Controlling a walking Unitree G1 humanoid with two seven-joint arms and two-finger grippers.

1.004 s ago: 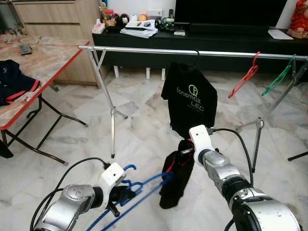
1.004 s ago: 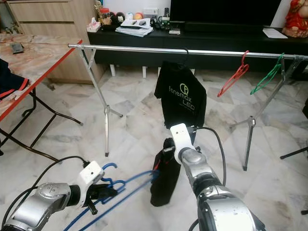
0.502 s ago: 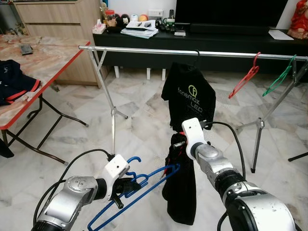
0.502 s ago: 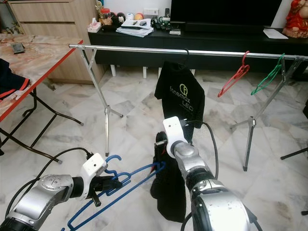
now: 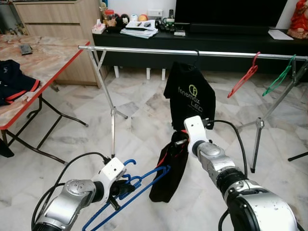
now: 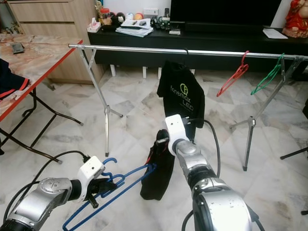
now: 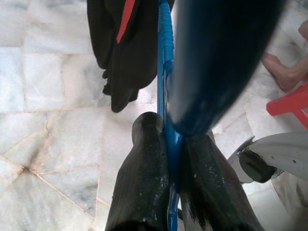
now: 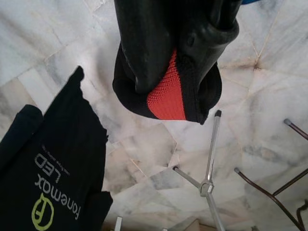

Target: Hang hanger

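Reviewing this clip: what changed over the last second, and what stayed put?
The right hand rose with the black and red garment, then stayed raised, and the garment bunched shorter. The left hand kept its grip on the blue hanger, whose far end stays tucked at the garment. The clothes rail, the hung black T-shirt, the red hanger and the green hanger stayed put.
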